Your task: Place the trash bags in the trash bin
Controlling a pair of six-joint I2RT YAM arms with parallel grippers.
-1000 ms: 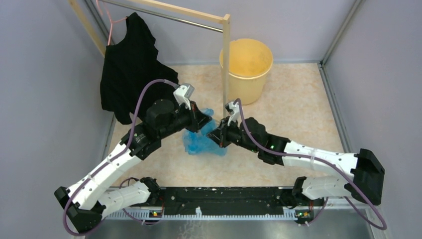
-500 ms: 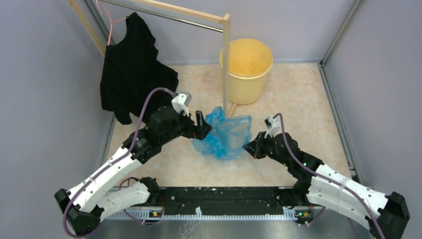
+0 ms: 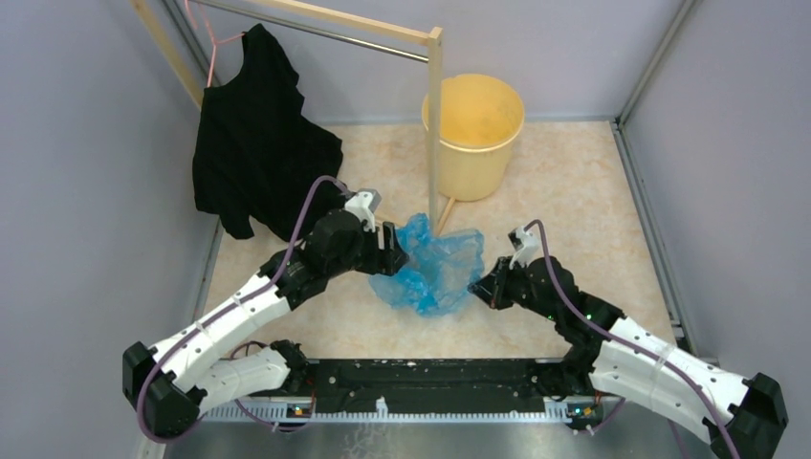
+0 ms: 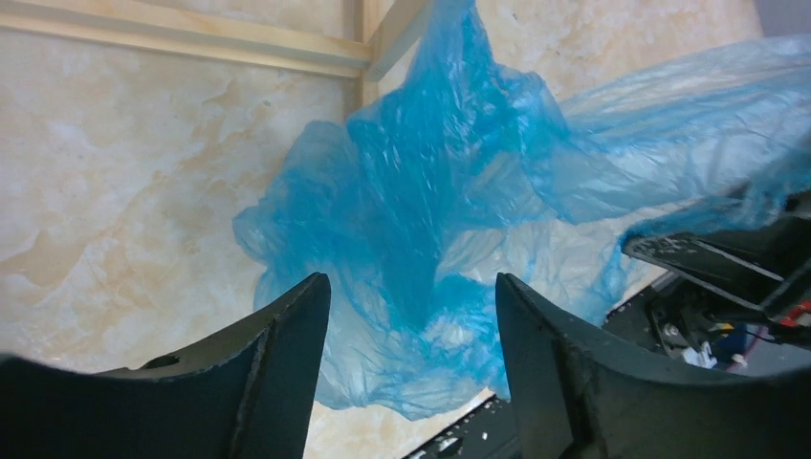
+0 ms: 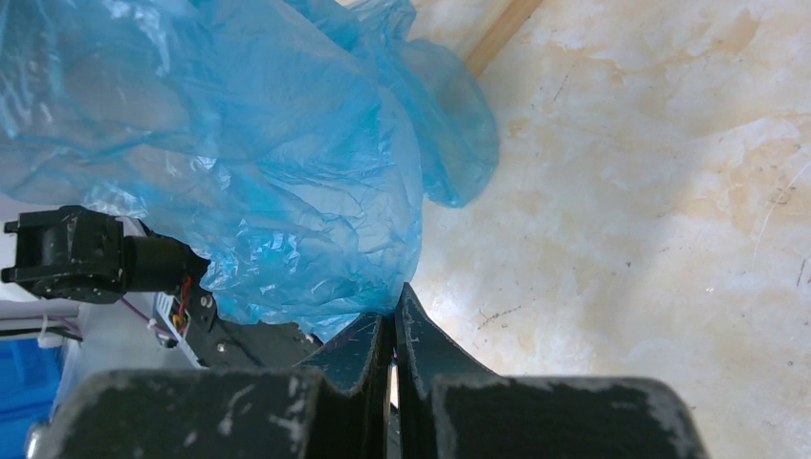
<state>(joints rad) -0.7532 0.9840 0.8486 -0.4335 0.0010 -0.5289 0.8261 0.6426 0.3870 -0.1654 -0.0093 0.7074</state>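
A crumpled blue trash bag (image 3: 430, 270) lies on the marble-look floor between my two arms, in front of the rack post. The trash bin (image 3: 469, 163), a pale yellow-orange bucket, stands behind the post at the back. My left gripper (image 3: 392, 251) is at the bag's left side and is open; in the left wrist view the bag (image 4: 430, 201) spreads just beyond the left gripper (image 4: 411, 287). My right gripper (image 3: 483, 280) is shut on the bag's right edge. In the right wrist view the right gripper (image 5: 394, 304) pinches the blue film (image 5: 239, 163).
A wooden rack post (image 3: 435, 124) stands directly between the bag and the bin. A black garment (image 3: 253, 143) hangs on a pink hanger at the back left. Grey walls enclose the floor. The rack's base bar (image 4: 191, 38) lies on the floor behind the bag.
The left gripper has opened and let go of the bag. The right arm pulled right with the bag's edge, stretching the bag out. The left arm has since edged towards the bag.
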